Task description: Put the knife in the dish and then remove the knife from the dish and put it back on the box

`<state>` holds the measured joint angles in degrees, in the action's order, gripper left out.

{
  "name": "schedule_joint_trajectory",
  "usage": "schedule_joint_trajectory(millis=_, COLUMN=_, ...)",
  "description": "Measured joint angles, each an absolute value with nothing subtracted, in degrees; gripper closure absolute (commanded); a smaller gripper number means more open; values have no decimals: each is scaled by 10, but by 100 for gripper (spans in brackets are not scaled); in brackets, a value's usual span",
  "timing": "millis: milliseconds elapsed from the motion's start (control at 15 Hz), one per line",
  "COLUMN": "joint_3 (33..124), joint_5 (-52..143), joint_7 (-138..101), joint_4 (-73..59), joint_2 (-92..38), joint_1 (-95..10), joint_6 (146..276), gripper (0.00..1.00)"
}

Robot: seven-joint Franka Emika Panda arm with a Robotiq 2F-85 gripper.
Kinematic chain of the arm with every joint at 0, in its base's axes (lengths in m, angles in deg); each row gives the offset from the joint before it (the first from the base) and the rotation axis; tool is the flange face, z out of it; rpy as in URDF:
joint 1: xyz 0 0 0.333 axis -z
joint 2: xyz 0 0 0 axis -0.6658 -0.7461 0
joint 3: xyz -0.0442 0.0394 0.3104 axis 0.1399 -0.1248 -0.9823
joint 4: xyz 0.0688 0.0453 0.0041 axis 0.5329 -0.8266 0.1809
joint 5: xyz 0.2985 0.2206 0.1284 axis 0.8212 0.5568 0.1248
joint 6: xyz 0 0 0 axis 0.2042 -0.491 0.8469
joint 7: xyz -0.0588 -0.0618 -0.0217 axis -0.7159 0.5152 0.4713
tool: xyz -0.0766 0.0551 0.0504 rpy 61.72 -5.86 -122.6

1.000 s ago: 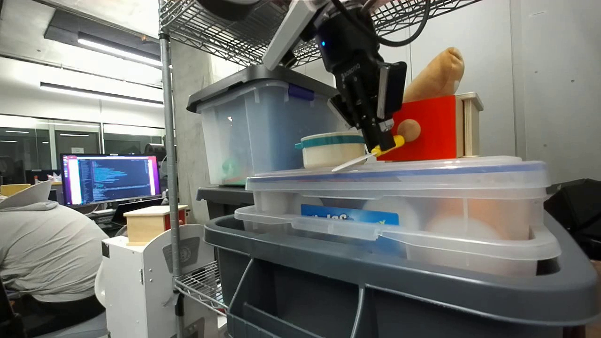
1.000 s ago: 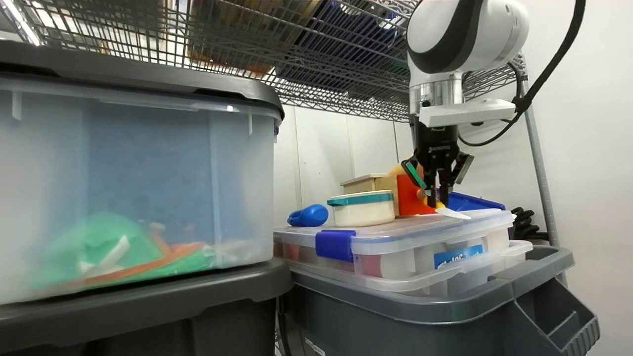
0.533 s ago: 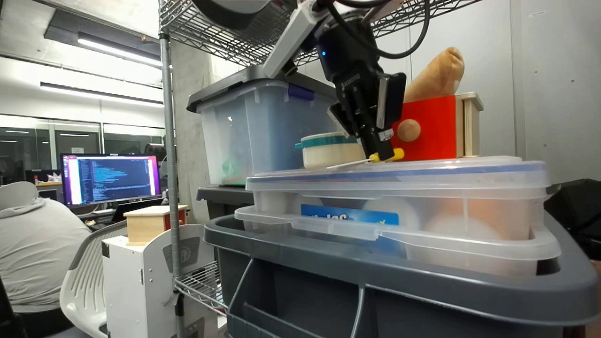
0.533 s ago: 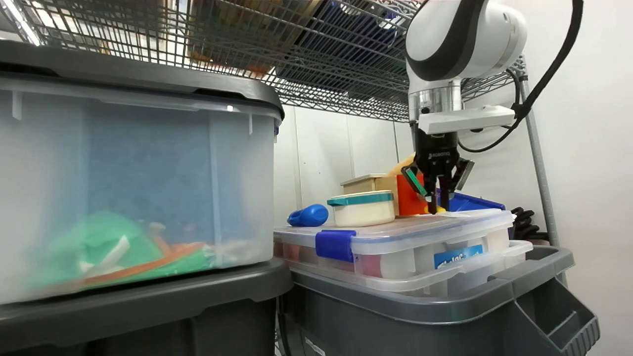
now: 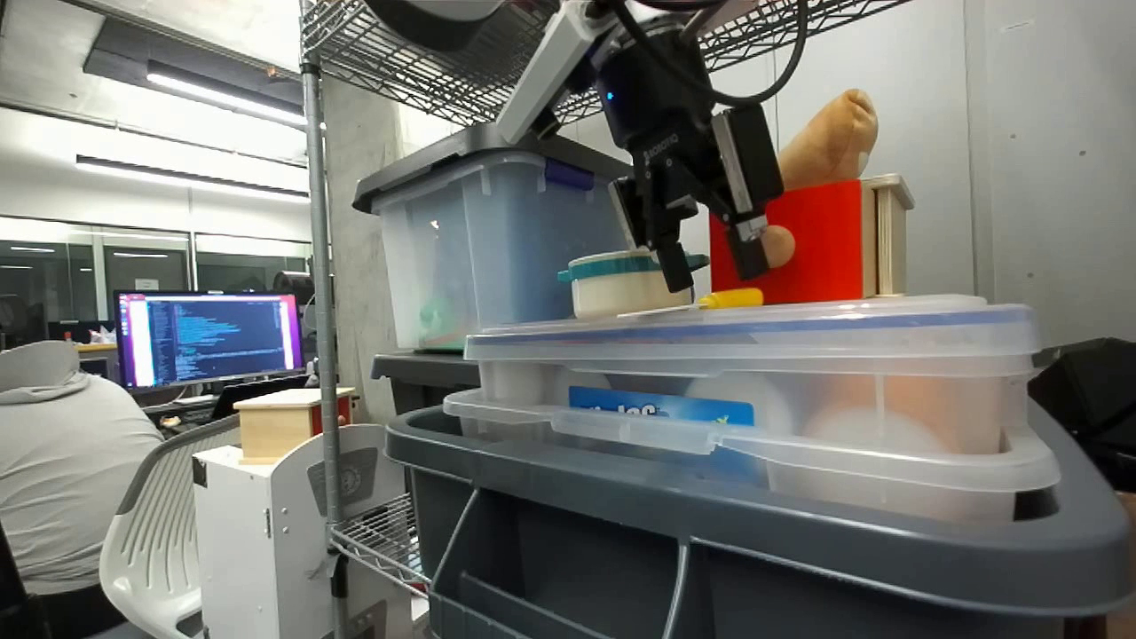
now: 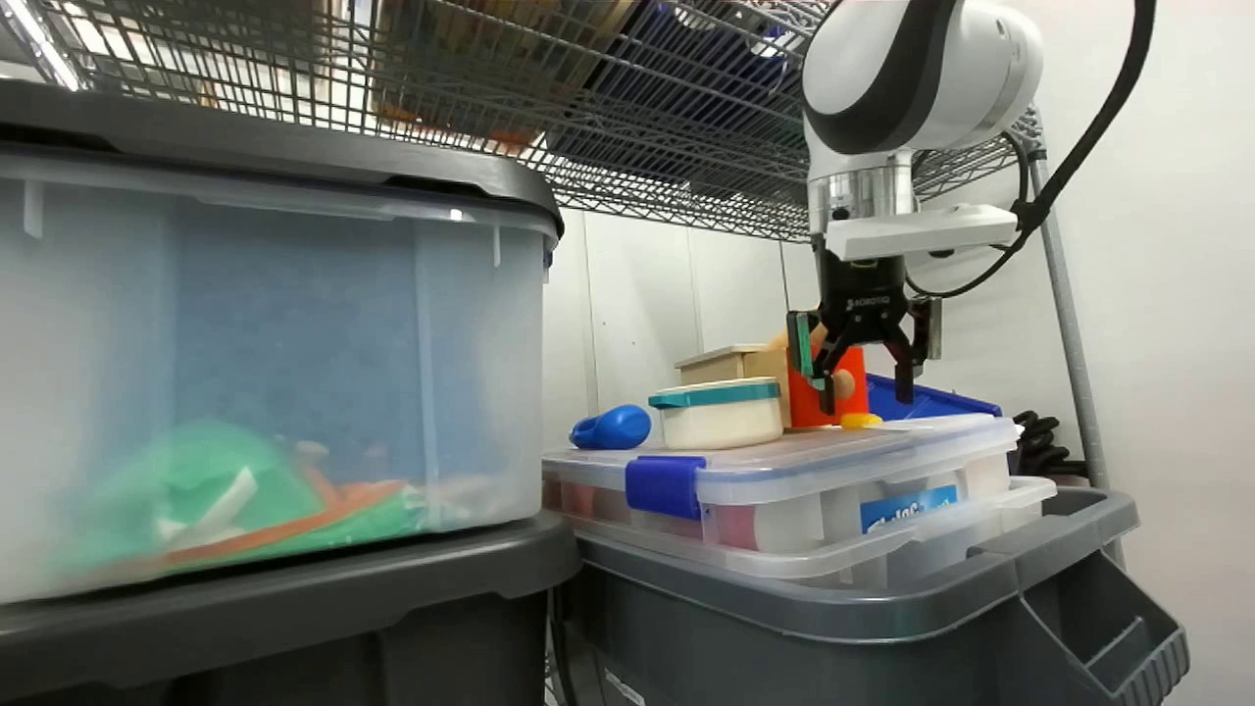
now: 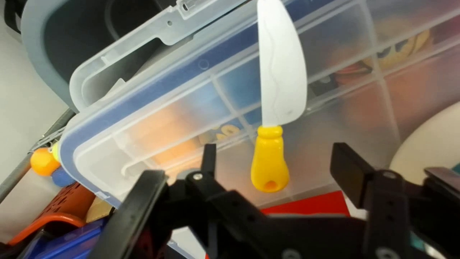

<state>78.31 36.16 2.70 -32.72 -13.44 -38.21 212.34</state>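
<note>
Here: knife (image 7: 282,90), flat on top of the box (image 5: 799,337), blade toward twelve o'clock and handle toward six in the wrist view; probably set back as the closing step, though a first pick-up would look alike. Above it, gripper (image 5: 715,266), fingers (image 7: 348,169) spread to nine and three o'clock of the handle, holding nothing; presumably so wide to clear it without a nudge. At four o'clock from the knife, dish (image 6: 724,420), apart from it; placed near, it seems, for a short transfer. At six o'clock, beyond the handle, block (image 5: 821,240), its place here seeming incidental to the task. Materials: knife, smooth, apparently plastic, white curved blade with a wavy line, yellow handle swelling toward a dimpled end; gripper tips, black, blunt, squared; dish, round, low, cream, teal-banded; block, flat red face, round wooden-looking knob (image 5: 778,246); box, wide, shallow, translucent, gridded on top, blue-edged; beneath it, as stand, tote (image 6: 843,620), grey, rigid-looking, thick-rimmed.
</note>
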Motion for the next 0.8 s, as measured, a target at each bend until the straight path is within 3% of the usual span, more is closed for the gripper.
schedule_joint_trajectory(millis=800, joint_3=754, joint_5=387, joint_7=31, joint_4=-375, joint_2=-12, joint_1=-398, joint_6=2036, gripper=0)
